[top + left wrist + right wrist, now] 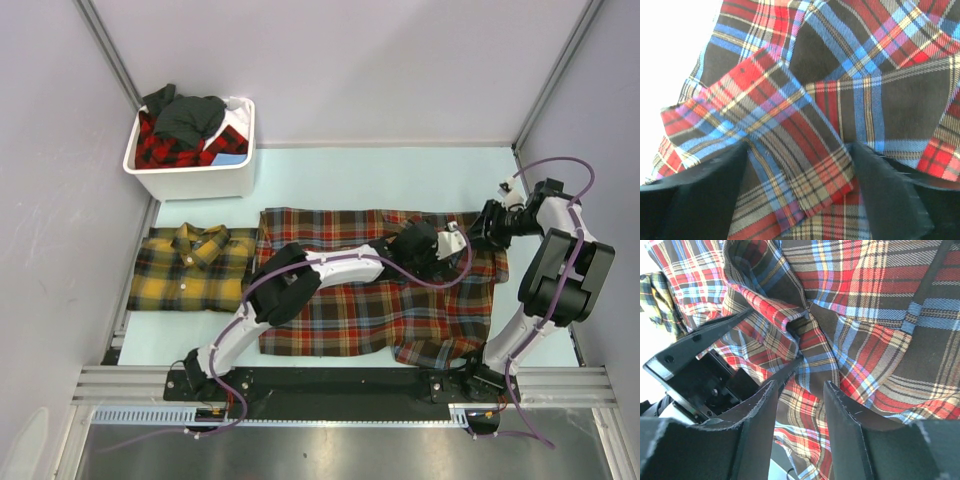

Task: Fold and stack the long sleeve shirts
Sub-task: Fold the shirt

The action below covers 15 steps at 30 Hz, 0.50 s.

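spread flat across the middle of the table: a red-brown shirt with blue lines, smooth over most of its width, rumpled at the upper right. low over that rumpled part, the left gripper, fingers wide apart, with a raised fold of the cloth lying loose between them, not pinched. just beside it, at the shirt's right edge, the right gripper, fingers about half apart over bunched cloth; cannot tell whether any of it is held. left of the spread shirt and right up against it, lying folded with the collar on top: a yellow-and-green shirt. at the back left corner, a white bin heaped with red-black and dark grey clothes.
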### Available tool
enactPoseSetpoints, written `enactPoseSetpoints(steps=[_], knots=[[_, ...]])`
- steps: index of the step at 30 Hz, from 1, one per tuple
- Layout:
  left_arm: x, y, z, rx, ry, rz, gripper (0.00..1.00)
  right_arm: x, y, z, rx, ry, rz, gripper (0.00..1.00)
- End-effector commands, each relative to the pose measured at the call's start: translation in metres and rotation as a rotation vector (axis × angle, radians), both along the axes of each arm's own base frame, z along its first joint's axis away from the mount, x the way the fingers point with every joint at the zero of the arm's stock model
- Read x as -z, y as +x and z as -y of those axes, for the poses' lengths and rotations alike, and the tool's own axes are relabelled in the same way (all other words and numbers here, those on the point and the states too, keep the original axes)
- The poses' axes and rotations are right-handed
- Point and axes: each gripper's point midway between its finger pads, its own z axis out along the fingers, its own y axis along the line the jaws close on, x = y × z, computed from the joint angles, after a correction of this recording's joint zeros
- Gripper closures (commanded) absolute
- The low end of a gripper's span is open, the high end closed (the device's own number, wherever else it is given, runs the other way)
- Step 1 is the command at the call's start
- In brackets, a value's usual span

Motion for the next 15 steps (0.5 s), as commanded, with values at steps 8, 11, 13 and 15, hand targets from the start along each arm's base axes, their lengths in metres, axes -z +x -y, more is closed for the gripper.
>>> enactPoseSetpoints(steps=[8, 11, 13, 15], knots=[[-0.048, 0.007, 0.001, -0.053, -0.038, -0.004, 1.0, 0.005, 0.004, 0.008, -0.045, -0.012, 0.044, 0.52], [-0.077, 0.006, -0.009, -0.079, -0.084, -0.007, 1.0, 0.007, 0.004, 0.007, -0.053, -0.003, 0.044, 0.52], [-0.105, 0.005, -0.018, -0.093, -0.147, -0.053, 1.0, 0.008, 0.005, 0.007, -0.057, 0.002, 0.051, 0.51], [-0.138, -0.001, -0.023, -0.098, -0.234, -0.12, 1.0, 0.009, 0.006, 0.007, -0.063, 0.0, 0.059, 0.5]])
